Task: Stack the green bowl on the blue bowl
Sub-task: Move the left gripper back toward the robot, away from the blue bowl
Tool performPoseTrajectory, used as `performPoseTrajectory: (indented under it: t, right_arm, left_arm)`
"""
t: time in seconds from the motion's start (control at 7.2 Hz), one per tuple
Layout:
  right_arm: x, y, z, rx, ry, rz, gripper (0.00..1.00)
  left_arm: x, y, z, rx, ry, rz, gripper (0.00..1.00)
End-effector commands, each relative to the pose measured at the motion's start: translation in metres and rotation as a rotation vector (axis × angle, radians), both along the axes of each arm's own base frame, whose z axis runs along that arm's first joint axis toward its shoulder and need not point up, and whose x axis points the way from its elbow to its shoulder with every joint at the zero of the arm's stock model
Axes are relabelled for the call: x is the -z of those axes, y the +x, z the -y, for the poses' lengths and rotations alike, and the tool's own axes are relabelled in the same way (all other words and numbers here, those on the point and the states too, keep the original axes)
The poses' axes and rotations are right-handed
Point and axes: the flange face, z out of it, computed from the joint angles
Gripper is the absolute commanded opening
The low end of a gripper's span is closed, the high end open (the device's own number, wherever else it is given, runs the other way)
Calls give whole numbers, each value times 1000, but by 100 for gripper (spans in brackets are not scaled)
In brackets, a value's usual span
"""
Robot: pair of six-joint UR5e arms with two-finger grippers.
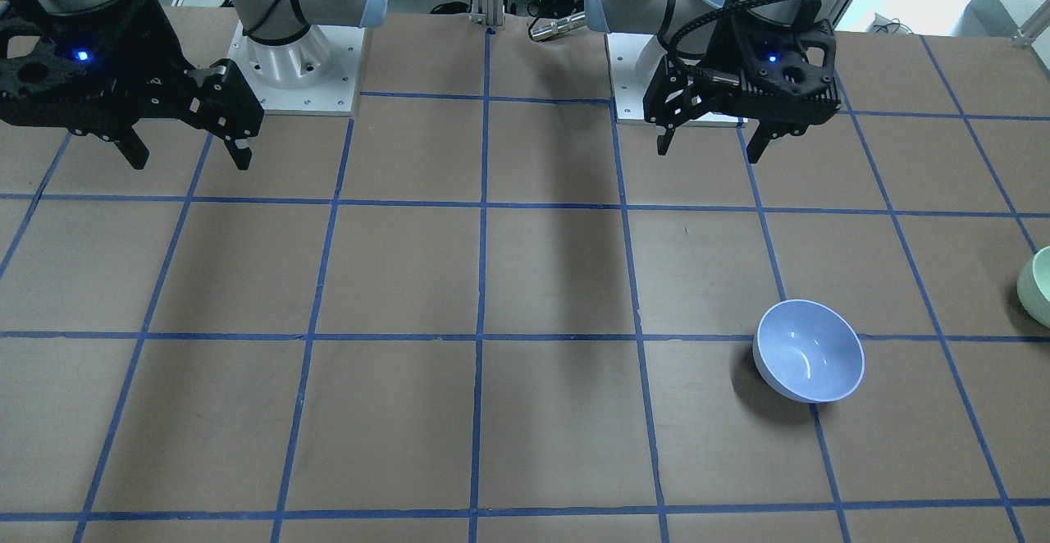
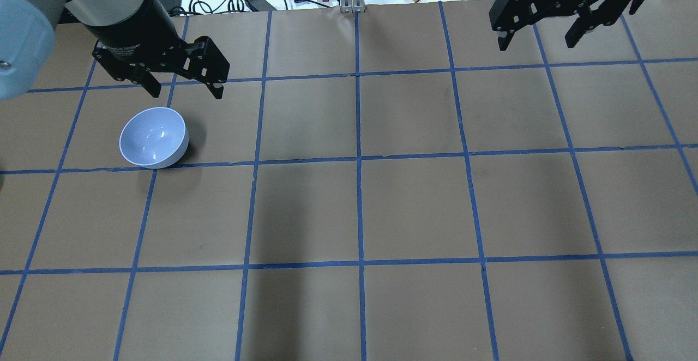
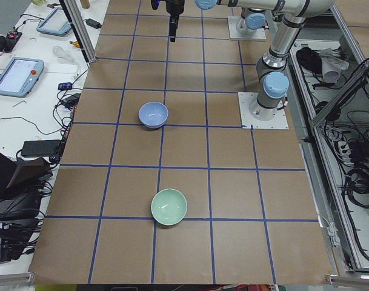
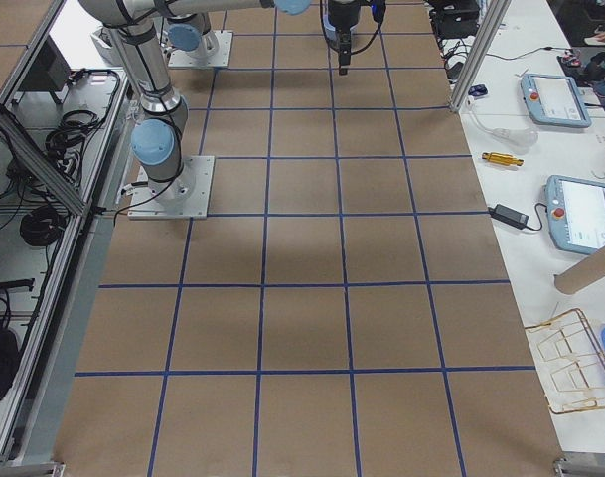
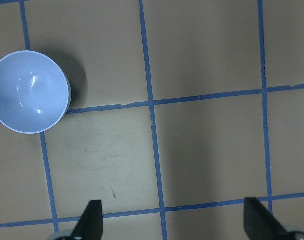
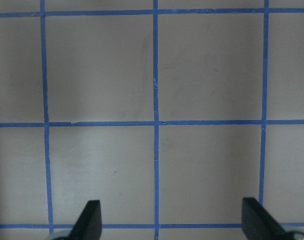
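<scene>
The blue bowl (image 1: pixel 809 351) stands upright on the brown table, also in the overhead view (image 2: pixel 154 137), the exterior left view (image 3: pixel 153 114) and the left wrist view (image 5: pixel 30 92). The green bowl (image 3: pixel 169 206) stands upright about two grid squares from it, toward the table's left end; only its edge shows in the front view (image 1: pixel 1038 285). My left gripper (image 2: pixel 185 92) is open and empty, held above the table just beyond the blue bowl (image 1: pixel 709 149) (image 5: pixel 174 222). My right gripper (image 2: pixel 535 46) is open and empty, far across the table (image 1: pixel 190 161) (image 6: pixel 171 220).
The table is brown paper with a blue tape grid (image 2: pixel 359 159). The two arm bases (image 1: pixel 295 59) (image 1: pixel 648 84) sit on its robot side. Teach pendants (image 3: pixel 14 76) and cables lie on the side bench beyond the table's edge.
</scene>
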Motion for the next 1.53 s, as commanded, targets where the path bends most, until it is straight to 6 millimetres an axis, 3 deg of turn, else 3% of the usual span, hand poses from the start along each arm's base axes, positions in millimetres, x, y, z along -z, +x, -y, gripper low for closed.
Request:
performPoseTrajectory:
  t: [0.0, 0.28, 0.42, 0.69, 0.83, 0.97, 1.25, 1.39]
  right_arm:
    - [0, 0, 0, 0, 0, 0, 100]
    - [0, 0, 0, 0, 0, 0, 100]
    - [0, 0, 0, 0, 0, 0, 100]
    - [0, 0, 0, 0, 0, 0, 100]
    - [0, 0, 0, 0, 0, 0, 100]
    - [0, 0, 0, 0, 0, 0, 100]
    - [-1, 0, -1, -1, -1, 0, 100]
    - [0, 0, 0, -1, 0, -2, 100]
  left_arm:
    - [-2, 2, 0, 5, 0, 5, 100]
    - [-3, 3, 0, 45, -6, 6, 100]
    - [-5, 16, -1, 108, -3, 12, 100]
    - [-5, 81, -4, 191, 69, 9, 100]
    - [-4, 123, -3, 264, 85, 5, 100]
    - [-1, 177, -4, 363, 93, -2, 100]
    - [31, 324, -18, 512, 119, -59, 100]
    - [63, 386, -26, 628, 117, -97, 100]
